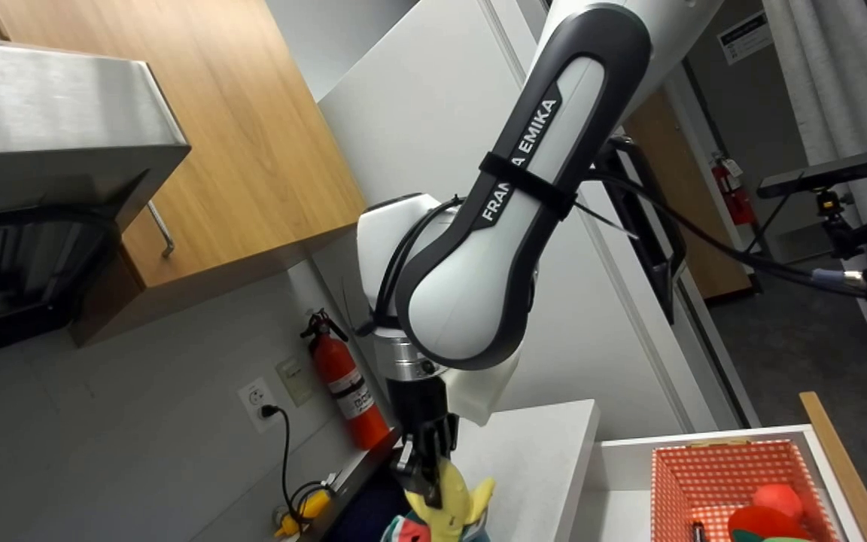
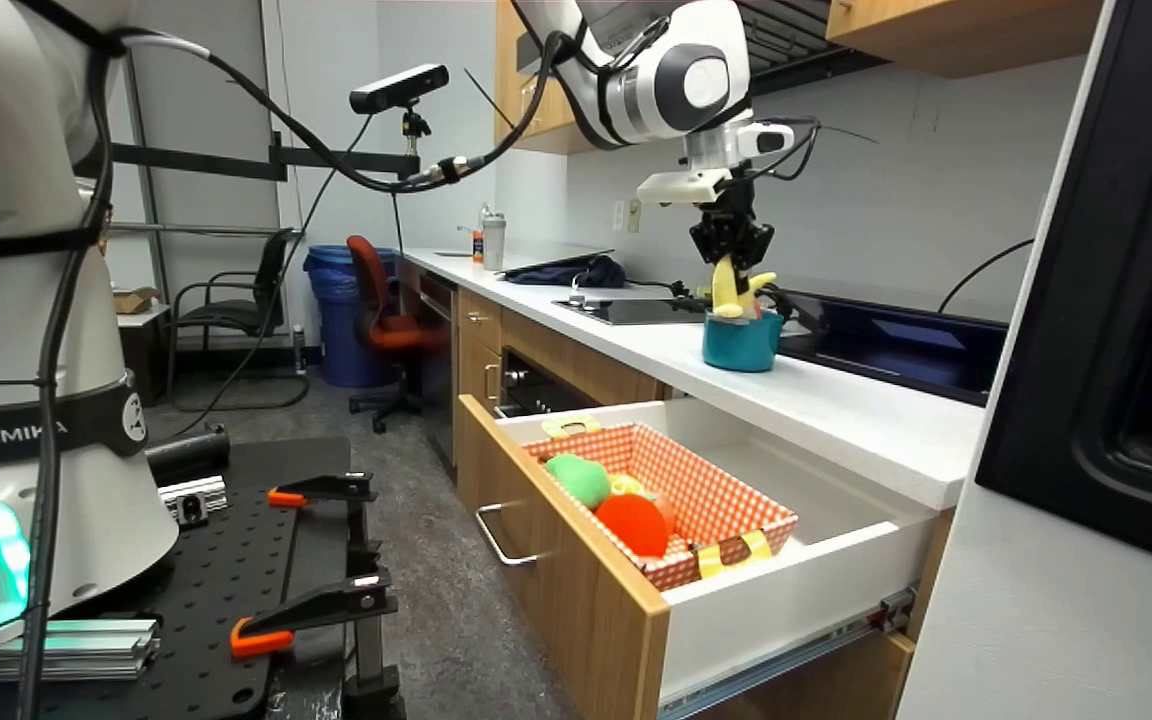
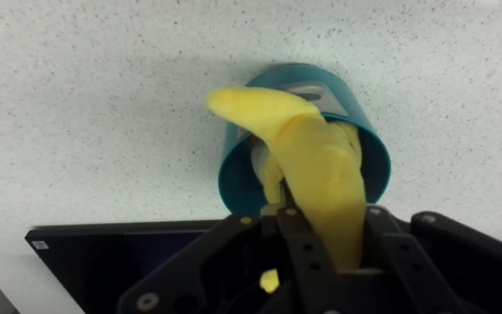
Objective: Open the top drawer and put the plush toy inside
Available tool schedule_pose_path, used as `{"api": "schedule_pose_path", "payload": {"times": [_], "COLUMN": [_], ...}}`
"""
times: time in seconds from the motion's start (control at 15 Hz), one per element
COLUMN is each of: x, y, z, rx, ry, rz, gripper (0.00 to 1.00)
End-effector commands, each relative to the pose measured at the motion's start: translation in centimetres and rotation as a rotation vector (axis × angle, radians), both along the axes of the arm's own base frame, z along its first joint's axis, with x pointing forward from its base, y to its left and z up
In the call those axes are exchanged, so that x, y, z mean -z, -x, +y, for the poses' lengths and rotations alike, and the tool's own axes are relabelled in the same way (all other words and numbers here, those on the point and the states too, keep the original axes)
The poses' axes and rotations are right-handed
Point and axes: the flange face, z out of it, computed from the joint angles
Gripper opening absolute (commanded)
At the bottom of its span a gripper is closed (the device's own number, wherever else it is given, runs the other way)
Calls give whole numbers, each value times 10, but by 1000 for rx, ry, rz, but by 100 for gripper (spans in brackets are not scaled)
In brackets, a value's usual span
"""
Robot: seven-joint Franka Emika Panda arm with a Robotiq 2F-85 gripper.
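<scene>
The plush toy is bright yellow, like a peeled banana, in both exterior views (image 1: 448, 504) (image 2: 724, 285). It rises from a teal pot (image 2: 736, 345) on the counter, with one lobe over the rim. My gripper (image 1: 427, 482) points down at the pot (image 2: 731, 268). In the wrist view, the plush toy (image 3: 320, 161) fills the gap between both fingers of the gripper (image 3: 331, 213); they press against its sides. The toy's lower part is hidden in the pot (image 3: 386, 161). The top drawer (image 2: 786, 610) stands pulled open; it also shows in an exterior view (image 1: 622, 482).
A red-checked basket (image 2: 706, 490) with green, orange and yellow soft items sits in the drawer. A black tray (image 2: 896, 345) lies behind the pot, and a black cooktop (image 2: 626, 312) beside it. A black-framed appliance (image 2: 1116, 300) and a range hood (image 1: 65, 113) stand near.
</scene>
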Motion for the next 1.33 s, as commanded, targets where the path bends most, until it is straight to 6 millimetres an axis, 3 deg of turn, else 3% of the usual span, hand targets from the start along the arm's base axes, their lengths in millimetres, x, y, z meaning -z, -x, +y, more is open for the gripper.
{"api": "schedule_pose_path", "payload": {"times": [0.0,0.47,0.8,1.0,1.27], "x": [-18,-58,-84,-89,-80], "y": [4,26,53,72,96], "z": [0,6,3,-7,-33], "rx": [8,-3,1,20,77], "ry": [5,24,47,58,77], "rz": [17,-21,-24,-11,32], "gripper": [4,4,4,4,4]}}
